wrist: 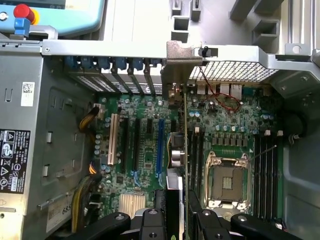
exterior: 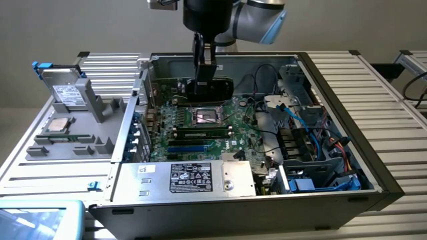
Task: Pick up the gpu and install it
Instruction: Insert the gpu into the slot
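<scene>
Okay, black gripper [wrist: 182, 222] grips thin green black-coolered gpu card [exterior: 210, 90], axis 9-to-3; long blue plastic slot [exterior: 190, 148] lies exterior-view 6 o'clock.

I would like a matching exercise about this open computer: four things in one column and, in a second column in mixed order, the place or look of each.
Things:
1. graphics card
2. hard drive
3. processor socket
4. power supply

Places or looks:
a. in the grey tray, outside the case
b. held by the tool, above the board
c. grey box with a black label, in a corner of the case
d. on the green board, inside a metal frame

Pairs: 1-b, 2-a, 3-d, 4-c.
</scene>
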`<action>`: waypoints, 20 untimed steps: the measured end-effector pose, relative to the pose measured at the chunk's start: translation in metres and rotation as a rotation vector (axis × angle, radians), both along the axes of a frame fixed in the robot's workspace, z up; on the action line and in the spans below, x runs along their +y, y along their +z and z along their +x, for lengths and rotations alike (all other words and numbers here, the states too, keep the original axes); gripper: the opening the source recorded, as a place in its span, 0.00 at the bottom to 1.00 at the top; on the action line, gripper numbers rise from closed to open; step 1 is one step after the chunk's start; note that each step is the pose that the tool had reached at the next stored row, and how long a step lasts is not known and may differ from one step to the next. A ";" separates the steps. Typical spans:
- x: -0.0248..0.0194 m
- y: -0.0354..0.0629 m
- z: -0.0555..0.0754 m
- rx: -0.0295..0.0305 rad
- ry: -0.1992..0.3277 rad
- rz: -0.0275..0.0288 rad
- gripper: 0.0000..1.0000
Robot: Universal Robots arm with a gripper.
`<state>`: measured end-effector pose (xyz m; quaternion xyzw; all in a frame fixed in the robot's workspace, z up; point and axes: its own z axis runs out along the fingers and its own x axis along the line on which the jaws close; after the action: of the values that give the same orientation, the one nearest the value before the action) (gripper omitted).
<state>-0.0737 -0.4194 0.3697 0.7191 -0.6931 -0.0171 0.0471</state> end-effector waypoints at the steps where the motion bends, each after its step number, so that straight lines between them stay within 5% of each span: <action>1: 0.0007 -0.0011 -0.001 -0.0001 -0.001 0.0001 0.28; 20: -0.0017 -0.0275 -0.008 -0.0004 -0.036 0.0013 0.28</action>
<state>-0.0813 -0.4210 0.3422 0.7066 -0.7059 -0.0183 0.0462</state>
